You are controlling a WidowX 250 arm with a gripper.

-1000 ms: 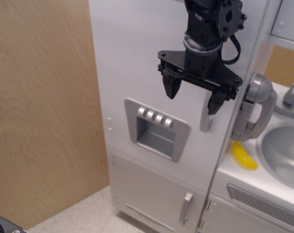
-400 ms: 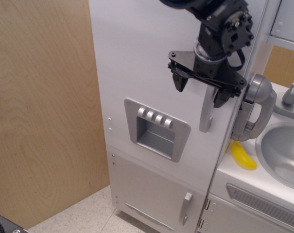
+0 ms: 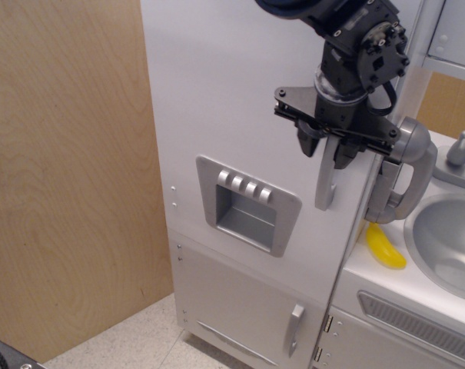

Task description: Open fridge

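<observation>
The tall white fridge stands with its large door shut. The door carries a grey ice-dispenser panel with a row of buttons and a long grey vertical handle near its right edge. My black gripper comes in from above and sits at the upper part of that handle. One finger is on the handle's left and the other on its right, close against it, with a gap still at the left finger. The handle's top is hidden behind the gripper.
A smaller lower white door with a short handle sits below. To the right are a grey toy phone, a yellow banana, a grey sink basin and a vented cabinet. A wooden panel stands at left.
The gripper has moved right and toward the door handle, and its fingers have narrowed from wide open to about half open around the handle. The door has not moved.
</observation>
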